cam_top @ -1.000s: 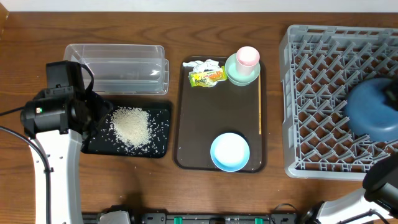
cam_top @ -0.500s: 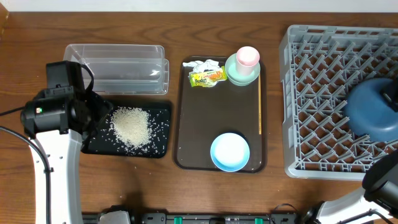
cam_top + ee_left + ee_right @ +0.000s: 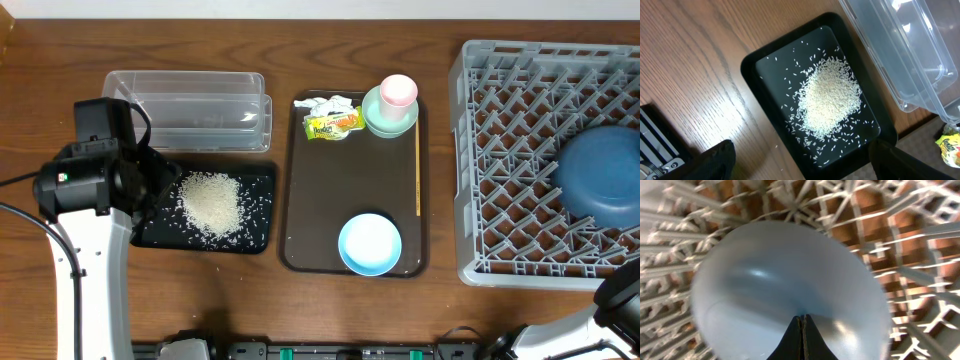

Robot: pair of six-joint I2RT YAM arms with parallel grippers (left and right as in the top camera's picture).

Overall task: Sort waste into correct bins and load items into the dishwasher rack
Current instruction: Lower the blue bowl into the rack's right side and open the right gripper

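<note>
The heap of rice (image 3: 210, 203) (image 3: 830, 100) lies in the black tray (image 3: 255, 240) (image 3: 755, 65). My left gripper (image 3: 807, 167) hangs open over that tray's near corner with nothing between its fingers. Behind it stands the clear container (image 3: 190, 110) (image 3: 910, 55). The tissue (image 3: 335, 102) and yellow wrapper (image 3: 332, 124) lie on the brown serving tray. The pink cup (image 3: 398, 90) sits in the mint bowl (image 3: 378, 118). The light-blue bowl (image 3: 370, 243) is at the tray's front. The dark-blue bowl (image 3: 600, 185) (image 3: 785, 285) rests upside down in the dishwasher rack (image 3: 510, 150). My right gripper (image 3: 801, 317) is shut and empty just above it.
The brown serving tray (image 3: 310, 200) lies between the bins and the rack, with a thin pale stick (image 3: 417, 170) along its right side. A few rice grains lie on the wood beside the black tray. My right arm's base (image 3: 620, 300) sits at the front right corner.
My right gripper has drawn back from the dark-blue bowl and left the overhead view at the right edge. The bowl stays in the rack. The left arm has not moved.
</note>
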